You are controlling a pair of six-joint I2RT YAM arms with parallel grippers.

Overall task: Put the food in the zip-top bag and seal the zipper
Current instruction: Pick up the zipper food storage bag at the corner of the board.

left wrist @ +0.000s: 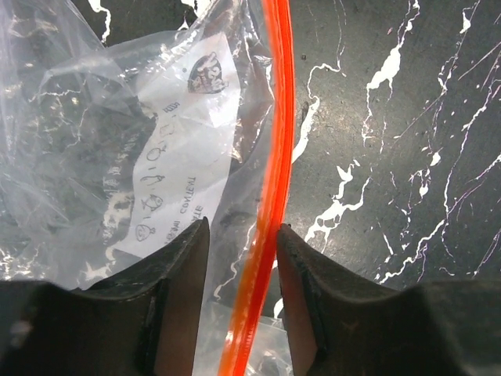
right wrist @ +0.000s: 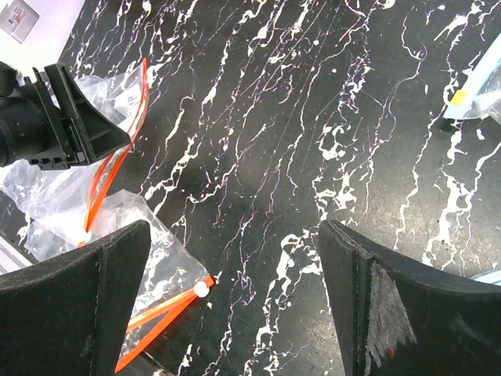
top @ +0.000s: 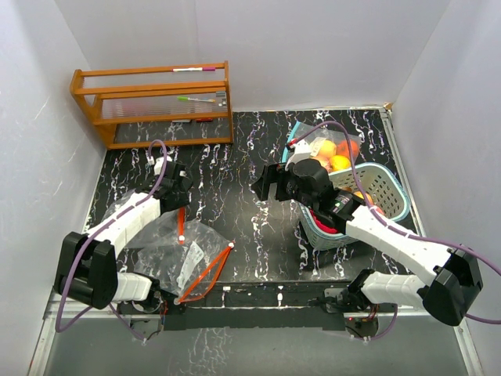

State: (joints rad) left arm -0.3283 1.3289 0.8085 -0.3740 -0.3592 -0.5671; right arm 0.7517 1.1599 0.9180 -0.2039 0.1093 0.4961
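Left wrist, left gripper (left wrist: 241,229): released, with its fingers standing part-way apart and straddling the orange zipper (left wrist: 275,141). It is not yet pinching the strip and is grasping nothing.
Zipper step: the job in hand is probably taking one lip of the bag's mouth. That is calling for a pinch on the strip alone, not the loose film beside it, then a gentle lift so the mouth is gaping toward the right.
Zip-top bag (top: 168,254): lying crumpled and seemingly empty on the near left of the table (top: 250,227). It is showing clear film, a white printed label and orange lips lying apart.
Right gripper (right wrist: 235,235): hovering wide and empty over the middle of the table.
Food (top: 338,159): sitting far right in the teal basket (top: 389,190) as glossy orange, yellow and red pieces, well apart from the bag.
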